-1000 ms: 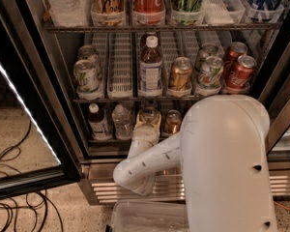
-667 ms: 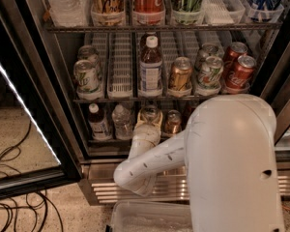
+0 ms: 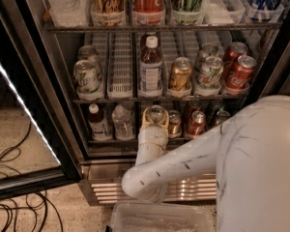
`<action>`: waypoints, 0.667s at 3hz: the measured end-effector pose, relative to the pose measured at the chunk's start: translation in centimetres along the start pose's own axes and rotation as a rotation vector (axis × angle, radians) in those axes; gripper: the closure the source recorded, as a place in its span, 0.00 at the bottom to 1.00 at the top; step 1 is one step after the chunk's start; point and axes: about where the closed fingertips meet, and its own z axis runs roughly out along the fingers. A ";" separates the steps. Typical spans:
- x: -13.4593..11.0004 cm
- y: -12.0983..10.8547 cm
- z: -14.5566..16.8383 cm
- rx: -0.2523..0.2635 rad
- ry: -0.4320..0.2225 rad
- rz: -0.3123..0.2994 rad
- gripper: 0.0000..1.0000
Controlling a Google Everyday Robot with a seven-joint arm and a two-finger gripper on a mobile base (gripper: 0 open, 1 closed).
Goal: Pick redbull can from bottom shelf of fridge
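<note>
The fridge (image 3: 34, 110) stands open with its glass door swung to the left. The bottom shelf (image 3: 111, 140) holds two small bottles (image 3: 98, 123) on the left and short cans (image 3: 196, 123) on the right. My gripper (image 3: 155, 116) reaches into the middle of this shelf from below. It sits around a slim can with a silver top, the redbull can (image 3: 156, 113). Only the can's top shows; its body is hidden behind the gripper and wrist.
The shelf above holds green-white cans (image 3: 85, 76), a tall brown bottle (image 3: 150, 65), a gold can (image 3: 180, 74) and red Coke cans (image 3: 238, 72). A ribbed steel base panel (image 3: 106, 187) lies below. A clear plastic bin (image 3: 159, 217) sits in front. Black cables (image 3: 14, 197) lie on the floor at left.
My wrist and gripper have shifted slightly right and up, carrying the silver-topped can along. My arm's large white link has moved right and nearer the camera.
</note>
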 end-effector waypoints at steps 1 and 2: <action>-0.7 -1.9 -1.7 -0.099 0.029 0.078 1.00; -0.7 -3.7 -2.0 -0.204 0.059 0.175 1.00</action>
